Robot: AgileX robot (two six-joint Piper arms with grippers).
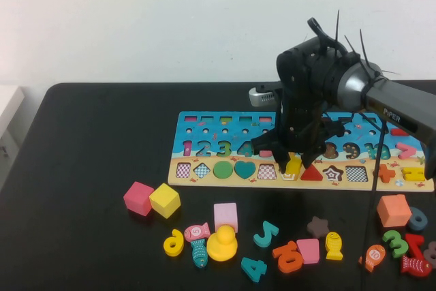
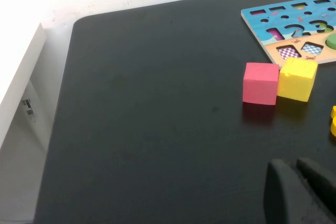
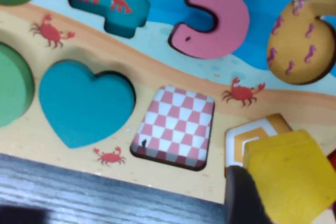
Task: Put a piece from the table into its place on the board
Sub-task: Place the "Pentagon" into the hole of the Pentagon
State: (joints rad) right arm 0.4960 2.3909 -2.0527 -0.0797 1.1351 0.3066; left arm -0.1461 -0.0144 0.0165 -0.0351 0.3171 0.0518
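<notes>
Yellow pentagon piece point(image 3: 287, 174) in right tool point(image 1: 293, 166), half-hiding its patterned slot point(image 3: 249, 135)

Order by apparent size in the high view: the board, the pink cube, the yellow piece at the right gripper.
1. the board
2. the pink cube
3. the yellow piece, partly hidden by the right gripper, so smallest only as shown.

Even, soft light fills the scene; the white wall is bright and the matte black surface point(image 1: 82, 168) shows only faint sheen, with short soft shadows beside the blocks. The right wrist view is slightly blurred close up, most at the yellow piece point(image 3: 291, 179).
</notes>
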